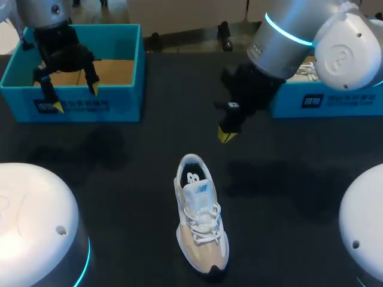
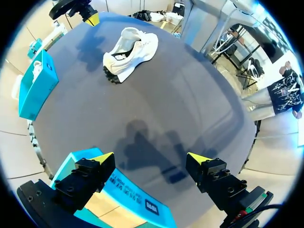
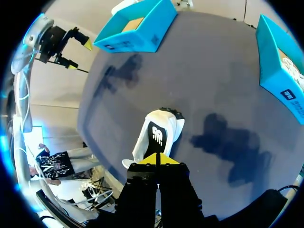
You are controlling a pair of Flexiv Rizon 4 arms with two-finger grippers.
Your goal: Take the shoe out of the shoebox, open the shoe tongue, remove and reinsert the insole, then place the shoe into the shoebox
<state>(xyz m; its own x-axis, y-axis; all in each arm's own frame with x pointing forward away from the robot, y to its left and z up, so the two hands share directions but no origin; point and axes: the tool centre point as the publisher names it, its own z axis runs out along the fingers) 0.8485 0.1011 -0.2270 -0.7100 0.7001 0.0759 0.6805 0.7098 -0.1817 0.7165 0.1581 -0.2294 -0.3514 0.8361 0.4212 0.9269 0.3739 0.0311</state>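
shoe [image 1: 201, 221] lies on table [image 1: 119, 155], right pincer [image 1: 227, 136] closed.

Left arm [image 1: 52, 36] with jaws wide apart; right arm [image 1: 281, 42] with jaws tight together.

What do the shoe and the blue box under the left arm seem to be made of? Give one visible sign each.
Shoe: probably fabric upper, matte white and beige, with woven laces; dark sole looks rubbery. Blue box: likely cardboard, smooth blue walls, plain brown floor inside.
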